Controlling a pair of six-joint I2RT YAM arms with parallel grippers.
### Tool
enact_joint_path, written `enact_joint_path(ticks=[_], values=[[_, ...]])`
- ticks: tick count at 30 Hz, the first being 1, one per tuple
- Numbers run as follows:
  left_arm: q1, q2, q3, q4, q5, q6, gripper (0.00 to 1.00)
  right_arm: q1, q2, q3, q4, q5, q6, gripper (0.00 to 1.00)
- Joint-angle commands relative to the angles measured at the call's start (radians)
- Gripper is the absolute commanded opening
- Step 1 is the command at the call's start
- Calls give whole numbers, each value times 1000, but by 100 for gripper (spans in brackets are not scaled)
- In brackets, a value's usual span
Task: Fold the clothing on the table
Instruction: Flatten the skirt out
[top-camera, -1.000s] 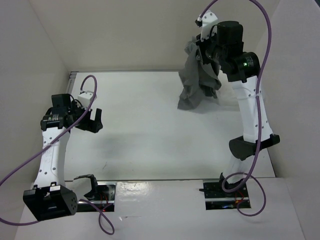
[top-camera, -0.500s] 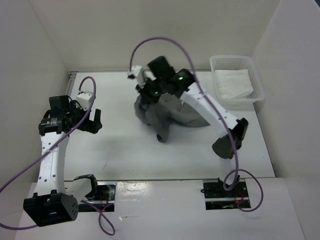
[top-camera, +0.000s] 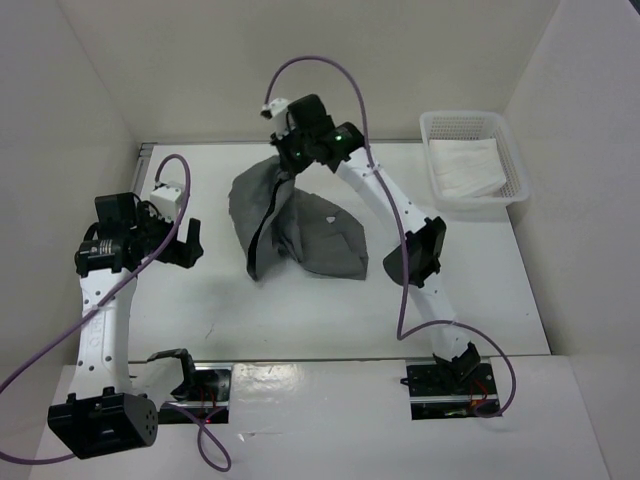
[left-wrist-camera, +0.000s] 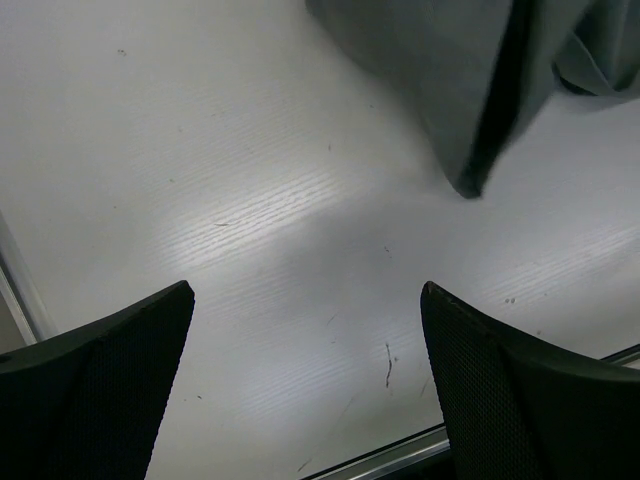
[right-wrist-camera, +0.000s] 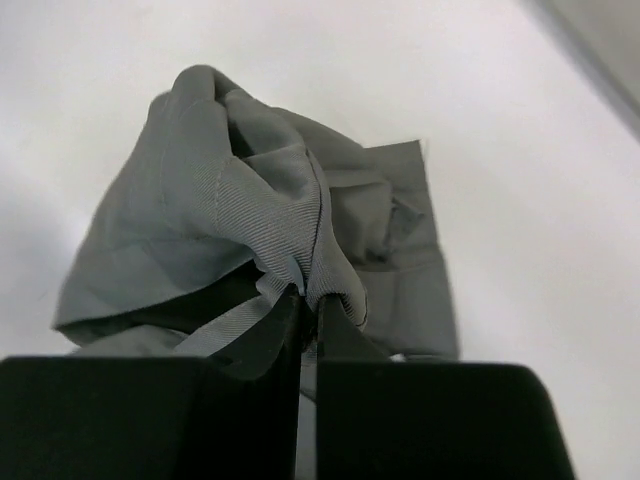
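The skirt (top-camera: 300, 235) is pinched by a bunched fold in the tightly closed right fingers (right-wrist-camera: 297, 325), with its lower part draped on the tabletop (top-camera: 300, 320). The left fingers (top-camera: 191, 241) are held wide apart, empty. Soft, thin, light fabric is expected; a flat edge should be gripped.

Upper right of the overhead view: white mesh basket (top-camera: 462, 117), rectangular, tucked close to the back right corner. Inside it, a folded white cloth (top-camera: 465, 167), lying flat and covering most of the bottom. Plain white walls (top-camera: 180, 70) at left, back and right
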Motion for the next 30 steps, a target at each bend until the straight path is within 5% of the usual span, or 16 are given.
enact_joint_path(ticks=[1,7,8,9,11,18,21,25,30], values=[[6,-17,-4,2,38,21,100,-69,36,80,64,187,94,0],[6,4,-4,2,78,52,100,-167,50,69,73,321,132,4],[6,16,-4,-7,78,52,100,-178,50,59,73,334,132,35],[6,29,-4,-7,93,66,100,-192,50,59,61,335,132,50],[-21,53,-4,-7,105,66,100,-201,22,59,27,325,109,61],[-87,185,-4,111,228,15,100,-201,-168,-50,-1,252,36,70],[-139,257,14,221,240,-31,100,-224,-290,-189,22,242,-32,71],[-216,445,85,370,251,-155,80,-303,-456,-420,42,177,-90,71],[-225,664,169,591,295,-425,83,-440,-669,-765,84,128,-144,71]])
